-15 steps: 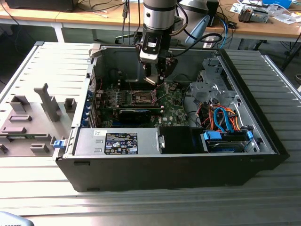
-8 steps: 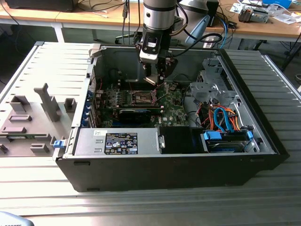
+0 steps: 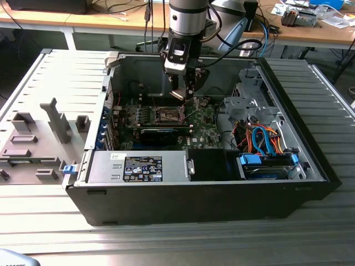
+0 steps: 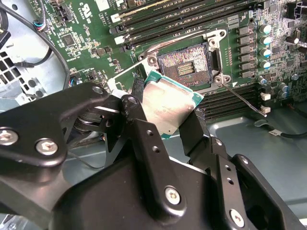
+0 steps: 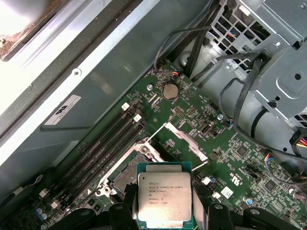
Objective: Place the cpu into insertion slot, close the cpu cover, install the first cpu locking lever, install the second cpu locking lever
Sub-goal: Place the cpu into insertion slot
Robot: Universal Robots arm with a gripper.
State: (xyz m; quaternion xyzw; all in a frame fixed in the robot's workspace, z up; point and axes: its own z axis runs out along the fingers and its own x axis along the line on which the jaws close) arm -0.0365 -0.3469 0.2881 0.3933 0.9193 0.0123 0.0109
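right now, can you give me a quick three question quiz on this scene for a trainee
1. True or false: the cpu already sits in the insertion slot.
2. What does the gripper hold? A) a cable B) the cpu C) nothing
3. Fill in: the circuit board around the slot is ____.
Key: 1 false; 2 B; 3 green.

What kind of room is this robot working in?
Probably a lab or workshop: an open computer case sits on a ribbed metal table, wooden desks behind hold cables, and the robot's hand holds the cpu.
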